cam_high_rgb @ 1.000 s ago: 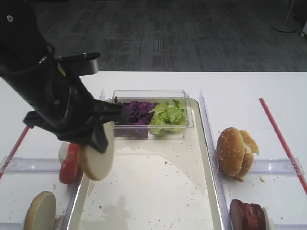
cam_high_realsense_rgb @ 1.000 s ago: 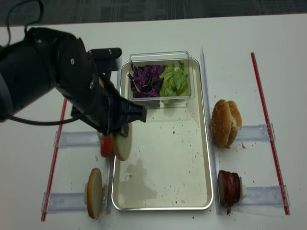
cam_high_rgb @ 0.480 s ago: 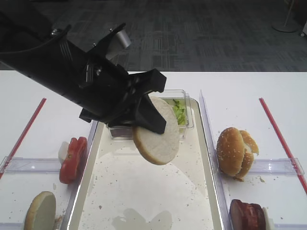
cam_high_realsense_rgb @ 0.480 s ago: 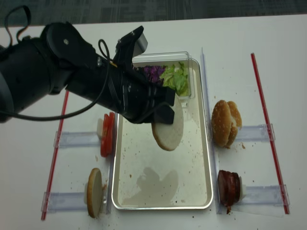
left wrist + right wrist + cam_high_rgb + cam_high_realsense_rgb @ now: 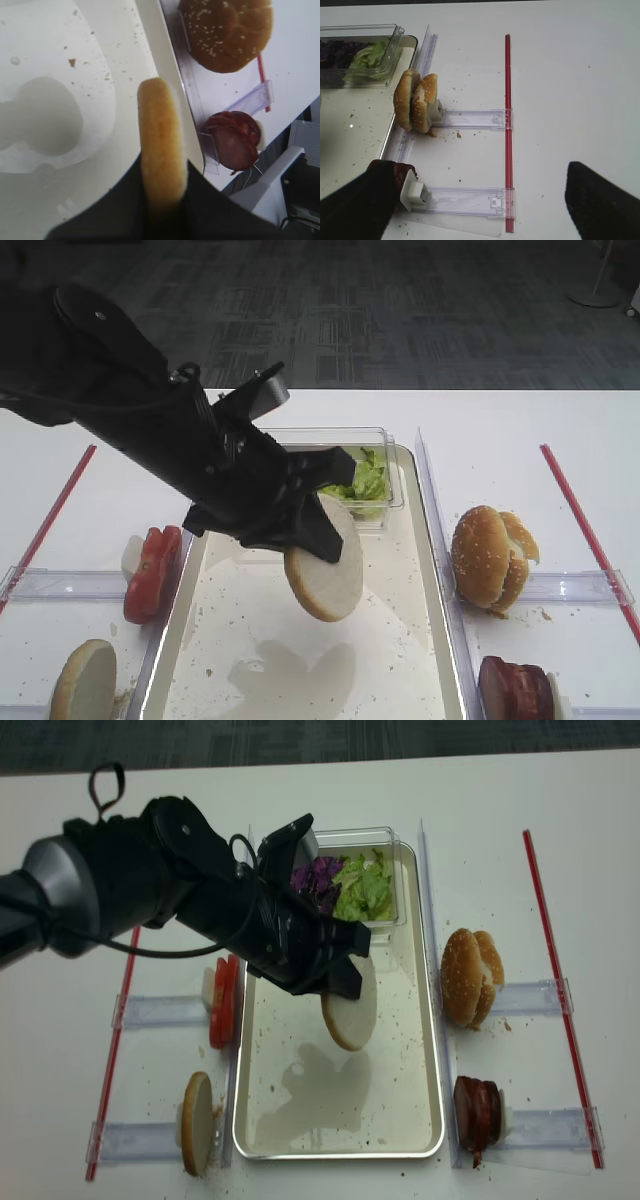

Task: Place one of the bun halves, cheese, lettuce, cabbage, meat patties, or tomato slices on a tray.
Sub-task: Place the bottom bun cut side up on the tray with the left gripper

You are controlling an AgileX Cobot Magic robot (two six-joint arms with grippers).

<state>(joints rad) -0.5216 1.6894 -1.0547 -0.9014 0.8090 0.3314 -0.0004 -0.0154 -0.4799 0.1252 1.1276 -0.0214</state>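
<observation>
My left gripper (image 5: 305, 525) (image 5: 335, 975) (image 5: 162, 187) is shut on a bun half (image 5: 325, 565) (image 5: 350, 1005) (image 5: 160, 140), which hangs tilted on edge above the middle of the tray (image 5: 250, 630) (image 5: 395, 1100) without touching it. A second bun half (image 5: 195, 1120) and the tomato slices (image 5: 222, 1000) stand in holders left of the tray. Meat patties (image 5: 477, 1110) (image 5: 400, 172) stand at the right. Lettuce (image 5: 362, 888) and cabbage (image 5: 318, 875) fill a clear box at the tray's far end. No cheese shows. My right gripper (image 5: 480, 210) is open, holding nothing.
Sesame buns (image 5: 490, 555) (image 5: 415, 100) stand on edge in a clear rail holder (image 5: 470, 119) right of the tray. Red strips (image 5: 548, 970) (image 5: 118, 1030) lie along both sides of the white table. The left arm (image 5: 130, 890) reaches across the tray's far left corner.
The left gripper carried the bun half from beside the tomato slices rightward to over the tray's middle, then lowered it slightly. The right arm's view gives no earlier frame.
</observation>
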